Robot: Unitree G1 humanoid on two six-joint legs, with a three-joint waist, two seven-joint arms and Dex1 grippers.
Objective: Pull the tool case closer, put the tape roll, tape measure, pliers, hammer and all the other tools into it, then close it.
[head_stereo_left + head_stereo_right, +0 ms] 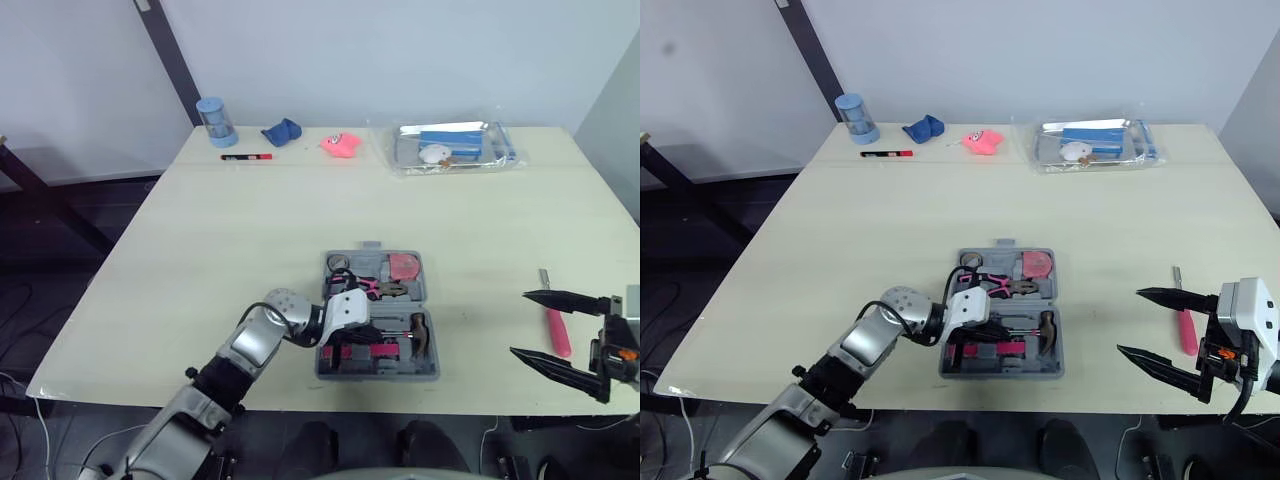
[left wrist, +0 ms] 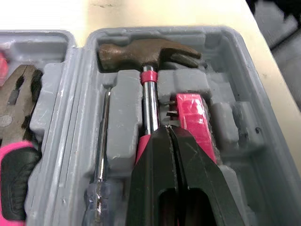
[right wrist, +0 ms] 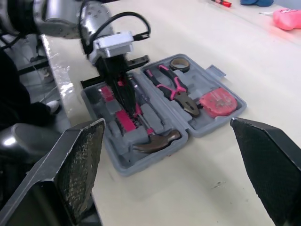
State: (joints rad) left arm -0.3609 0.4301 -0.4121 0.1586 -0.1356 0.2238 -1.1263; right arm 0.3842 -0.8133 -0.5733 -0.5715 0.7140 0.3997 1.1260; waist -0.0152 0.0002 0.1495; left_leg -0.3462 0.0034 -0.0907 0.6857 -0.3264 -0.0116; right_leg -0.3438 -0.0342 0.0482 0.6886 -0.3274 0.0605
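Note:
The grey tool case [image 1: 377, 373] lies open near the table's front edge. Its far half holds the tape roll [image 1: 338, 263], pink-handled pliers [image 1: 376, 289] and pink tape measure [image 1: 403, 266]. In the near half lie the hammer [image 2: 146, 54], a clear-handled screwdriver [image 2: 101, 155] and a pink bit holder [image 2: 195, 125]. My left gripper [image 2: 168, 129] is shut, its tips resting down on the hammer's shaft beside the bit holder. My right gripper [image 1: 518, 324] stands open over the table to the right of the case. A pink-handled tool [image 1: 556, 328] lies loose on the table just behind it.
Along the table's far edge stand a blue cylinder [image 1: 213, 121], a red marker [image 1: 246, 157], a blue cloth [image 1: 282, 132], a pink toy [image 1: 341, 144] and a clear bag of items [image 1: 455, 147]. The table's front edge runs just below the case.

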